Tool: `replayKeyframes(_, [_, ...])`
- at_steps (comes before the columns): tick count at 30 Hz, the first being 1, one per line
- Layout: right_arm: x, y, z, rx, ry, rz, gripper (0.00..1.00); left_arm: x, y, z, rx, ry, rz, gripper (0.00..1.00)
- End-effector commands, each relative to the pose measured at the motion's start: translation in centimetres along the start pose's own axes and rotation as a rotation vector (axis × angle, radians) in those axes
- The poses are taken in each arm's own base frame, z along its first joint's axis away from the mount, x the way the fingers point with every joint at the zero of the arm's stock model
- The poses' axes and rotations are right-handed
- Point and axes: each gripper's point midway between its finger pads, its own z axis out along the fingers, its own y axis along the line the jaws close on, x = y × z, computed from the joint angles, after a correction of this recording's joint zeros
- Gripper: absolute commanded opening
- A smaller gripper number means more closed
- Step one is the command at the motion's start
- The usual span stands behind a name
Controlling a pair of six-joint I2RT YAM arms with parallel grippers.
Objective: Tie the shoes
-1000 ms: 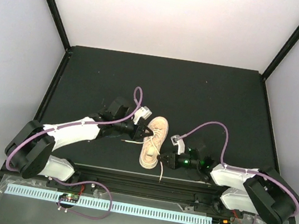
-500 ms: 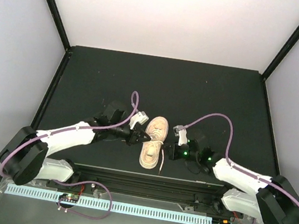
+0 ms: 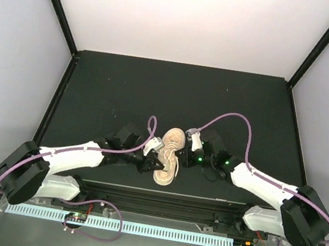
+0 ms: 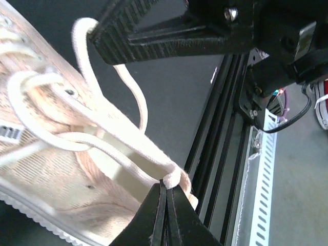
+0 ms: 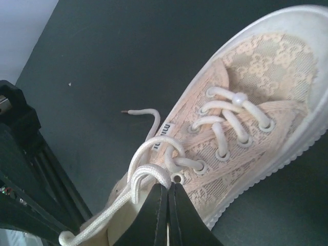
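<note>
One beige sneaker [image 3: 169, 156] is set midway along the table's [image 3: 217, 100] near edge. Its laces [image 5: 224, 93] are pinched by the clenched left gripper [image 4: 165, 188] and right gripper [image 5: 168, 185] — a side tag [image 5: 165, 132] begins "mi", the rest unreadable.

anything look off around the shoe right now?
Nothing damaged or spilled. The sneaker looks intact, but its laces are untied and one lace end trails loose on the table beside it. The left gripper and right gripper are each pinched shut on the laces.
</note>
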Motion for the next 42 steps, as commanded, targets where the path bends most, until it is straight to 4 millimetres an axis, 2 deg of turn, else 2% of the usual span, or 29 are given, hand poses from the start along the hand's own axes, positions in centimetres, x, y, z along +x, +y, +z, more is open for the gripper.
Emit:
replayKeyframes(1, [0.6, 1.4, 0.6, -0.075, 0.048, -0.044, 0.01, 1.0, 0.0, 0.6, -0.032, 0.02, -0.021, 0.01])
replayKeyframes(6, [1.3, 1.6, 1.0, -0.085, 0.07, -0.048, 0.02, 1.7, 0.8, 0.2, -0.1, 0.031, -0.092, 0.04])
replayKeyframes(12, [1.7, 1.2, 1.1, -0.072, 0.073, -0.044, 0.02, 1.7, 0.0, -2.5, -0.153, -0.04, -0.122, 0.41])
replayKeyframes(15, [1.8, 1.1, 1.1, -0.068, 0.075, -0.042, 0.02, 0.7, 0.1, -4.1, -0.214, -0.091, -0.129, 0.54])
replayKeyframes(17, [1.8, 1.1, 1.1, -0.067, 0.075, -0.042, 0.02, -0.5, 0.2, -5.0, -0.241, -0.149, -0.139, 0.56])
replayKeyframes(20, [1.8, 1.2, 1.1, -0.071, 0.074, -0.044, 0.02, -2.6, 0.7, -5.4, -0.241, -0.221, -0.16, 0.56])
replayKeyframes(23, [1.7, 1.2, 1.0, -0.069, 0.071, -0.043, 0.02, -4.4, 1.4, -4.8, -0.229, -0.211, -0.185, 0.52])
replayKeyframes(28, [1.7, 1.2, 1.0, -0.067, 0.07, -0.043, 0.02, -6.1, 1.8, -2.3, -0.16, -0.126, -0.206, 0.47])
replayKeyframes(34, [1.5, 1.3, 0.8, -0.068, 0.064, -0.046, 0.02, -6.0, 3.8, -0.6, -0.184, -0.074, -0.222, 0.4])
replayKeyframes(39, [1.4, 1.4, 0.9, -0.069, 0.068, -0.047, 0.02, -5.5, 4.2, 0.4, -0.157, -0.041, -0.234, 0.23])
replayKeyframes(42, [1.4, 1.4, 1.0, -0.073, 0.071, -0.049, 0.02, -5.2, 4.5, 0.5, -0.164, -0.035, -0.238, 0.22])
